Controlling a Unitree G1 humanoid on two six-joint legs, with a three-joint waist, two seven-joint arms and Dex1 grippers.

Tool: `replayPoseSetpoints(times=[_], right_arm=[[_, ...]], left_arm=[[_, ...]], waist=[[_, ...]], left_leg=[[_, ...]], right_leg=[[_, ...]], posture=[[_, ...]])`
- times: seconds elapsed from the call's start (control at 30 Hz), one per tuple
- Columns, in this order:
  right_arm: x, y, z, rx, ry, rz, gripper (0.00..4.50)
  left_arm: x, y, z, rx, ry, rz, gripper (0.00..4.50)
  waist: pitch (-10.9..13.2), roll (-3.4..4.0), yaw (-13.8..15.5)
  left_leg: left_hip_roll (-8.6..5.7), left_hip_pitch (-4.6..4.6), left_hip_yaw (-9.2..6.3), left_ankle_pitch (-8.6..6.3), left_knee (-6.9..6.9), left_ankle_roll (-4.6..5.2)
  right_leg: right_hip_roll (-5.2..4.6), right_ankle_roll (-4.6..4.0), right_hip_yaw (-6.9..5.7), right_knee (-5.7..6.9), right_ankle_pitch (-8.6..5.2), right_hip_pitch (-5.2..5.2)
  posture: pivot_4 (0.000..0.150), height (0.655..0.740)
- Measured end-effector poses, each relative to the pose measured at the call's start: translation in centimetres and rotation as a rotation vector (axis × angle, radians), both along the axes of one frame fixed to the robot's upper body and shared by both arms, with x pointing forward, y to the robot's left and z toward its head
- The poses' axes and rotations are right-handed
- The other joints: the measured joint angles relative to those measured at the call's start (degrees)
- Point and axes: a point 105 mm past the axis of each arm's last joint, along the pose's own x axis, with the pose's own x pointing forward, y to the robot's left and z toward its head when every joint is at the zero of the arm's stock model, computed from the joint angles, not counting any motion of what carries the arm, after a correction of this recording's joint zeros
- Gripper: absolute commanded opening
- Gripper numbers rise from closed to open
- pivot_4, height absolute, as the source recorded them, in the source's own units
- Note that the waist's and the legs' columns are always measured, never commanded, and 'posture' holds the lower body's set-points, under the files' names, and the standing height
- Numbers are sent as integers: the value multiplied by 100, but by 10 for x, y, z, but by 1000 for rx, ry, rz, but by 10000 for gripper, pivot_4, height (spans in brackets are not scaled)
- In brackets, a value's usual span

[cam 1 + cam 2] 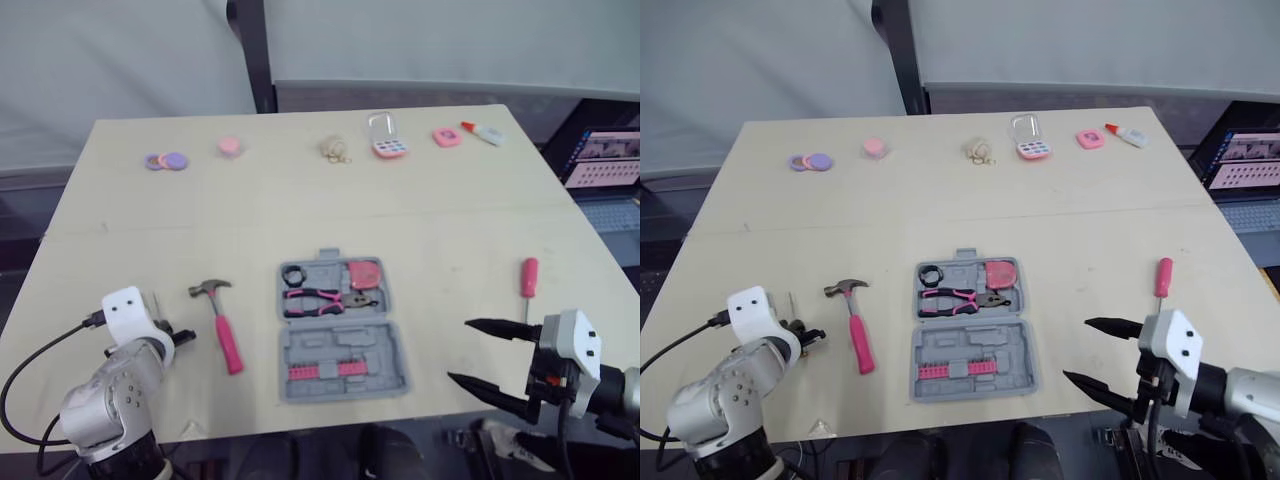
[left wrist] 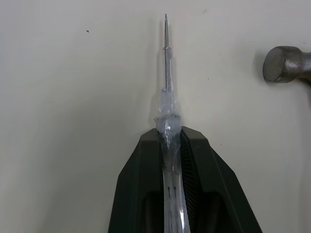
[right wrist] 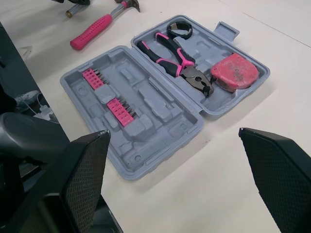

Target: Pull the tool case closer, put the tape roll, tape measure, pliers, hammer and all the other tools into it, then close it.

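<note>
**Grey plastic tool case** [image 1: 340, 330]: lies open flat at the middle of the table's [image 1: 450, 215] near edge.
- The far half holds a black tape roll [image 1: 294, 275], pink-and-black pliers [image 1: 318, 299] and a pink tape measure [image 1: 364, 273], whose markings cannot be read.
- The near half holds two rows of pink bits [image 3: 111, 94].

**Pink-handled steel hammer** [image 1: 222, 325]: on the table between the case and the left edge, apart from both. Its head is cut off in the left wrist view.

**Pink-handled screwdriver** [image 1: 528, 280]: toward the right edge. The end of its shaft is hard to make out beside the right gripper.

**Left gripper** [image 2: 170, 138]: clenched on a clear-handled slim screwdriver [image 2: 166, 73] near the near left corner. The handle is mostly hidden between the fingers, and the tip is over bare table.

**Right gripper** [image 1: 460, 350]: fingers spread wide, nothing held, at the near edge toward the right corner.

**Far edge**: a row of small pink, purple and beige items [image 1: 335, 149], too small to identify.

**Open room**: bare tabletop between that row and the case.
</note>
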Motion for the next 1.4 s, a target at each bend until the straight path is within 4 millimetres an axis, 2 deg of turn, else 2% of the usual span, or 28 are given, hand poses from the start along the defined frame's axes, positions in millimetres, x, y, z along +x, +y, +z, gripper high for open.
replayPoseSetpoints(times=[0.23, 0.4, 0.47, 0.53, 0.63, 0.77, 0.9, 1.0, 1.13, 1.4], right_arm=[[1, 0, 0, -3, -4, -2, 45000], [2, 0, 0, -2, -6, -2, 45000], [3, -1, 0, -1, -8, 0, 45000], [5, -3, 0, -1, -11, -5, 45000], [9, -5, 0, -6, -17, -9, 45000], [10, -3, -2, -6, -20, 2, 45000], [5, -6, -9, -11, 10, -17, 45000], [2, -4, -10, -14, 17, -20, 45000], [1, -6, -11, -22, 16, -39, 45000], [-5, -6, -14, -36, 14, -51, 45000]], left_arm=[[-3, 7, 5, 39, 6, -27, 25], [-8, 39, 50, 259, -44, -181, 25], [-5, 40, 69, 321, -75, -301, 25], [1, 30, 86, 371, -95, -472, 25], [12, -5, 100, 430, -103, -778, 25], [15, -52, 99, 441, -87, -1133, 25], [7, -84, 92, 389, -53, -1385, 25], [0, -98, 91, 363, -19, -1535, 25], [-1, -111, 93, 418, 7, -1675, 25], [-10, -142, 77, 387, 99, -1843, 25]], waist=[[1, -1, -2], [2, -1, -62], [3, 2, -68], [3, 2, -53], [10, 14, -41], [20, 30, -92], [26, 41, -139], [27, 41, -151], [29, 43, -130], [31, 40, -127]], left_leg=[[5, -2, -1, 1, -1, -4], [14, 2, -1, 1, -11, -14], [13, 2, -3, 1, -11, -14], [11, 1, -6, 1, -10, -15], [12, 1, -4, 1, -11, -15], [12, 0, -2, 1, -20, -15], [13, -5, 2, 1, -22, -15], [15, -3, 16, 1, -20, -14], [15, -4, 48, 1, -18, -14], [15, -13, 53, 3, -12, -11]], right_leg=[[7, 0, -1, 0, 0, -3], [15, -9, 2, -1, -5, -8], [13, -10, 2, -3, -5, -7], [9, -11, 1, -3, -6, -5], [3, -11, 3, -4, -6, -6], [11, -12, 0, -5, -6, -10], [15, -12, -3, -5, -6, -13], [18, -11, 0, -3, -6, -14], [19, -11, 1, -2, -6, -13], [23, -8, -2, -3, -5, -14]], posture=[[1500, 7400], [1500, 7400], [1500, 7400], [1500, 7400], [1500, 7400], [1500, 7400], [1500, 7400], [1500, 7400], [1500, 7400], [1500, 7400]])
